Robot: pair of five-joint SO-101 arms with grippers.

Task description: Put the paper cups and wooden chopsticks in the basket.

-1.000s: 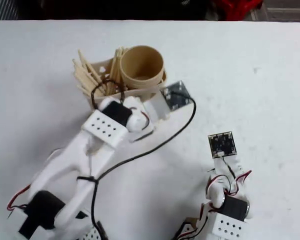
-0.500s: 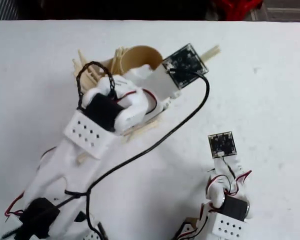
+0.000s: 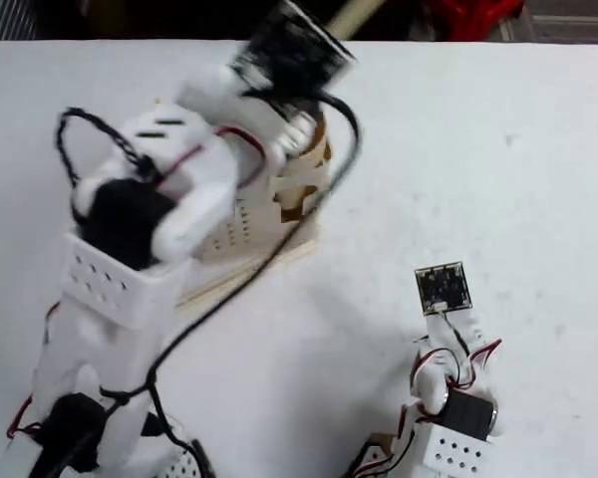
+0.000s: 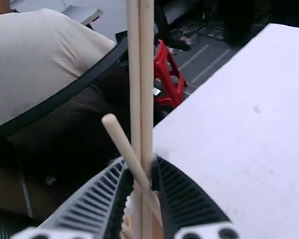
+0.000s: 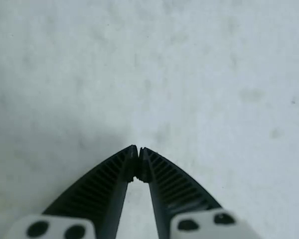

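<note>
Your white table (image 3: 538, 149) fills the high view. The left arm (image 3: 130, 229) stands high over the table's far left part, covering much of the pale perforated basket (image 3: 249, 214) that sits there on the table. The right arm (image 3: 448, 408) is low at the near edge, well apart from the basket. Your left gripper (image 4: 140, 167) is clamped on a bundle of wooden chopsticks (image 4: 139, 74): two stand upright together between the jaws and a third leans across them. From above, their tip (image 3: 354, 15) pokes past the table's far edge. Your right gripper (image 5: 138, 164) is closed on nothing, its tips touching just above bare table (image 5: 199, 69).
</note>
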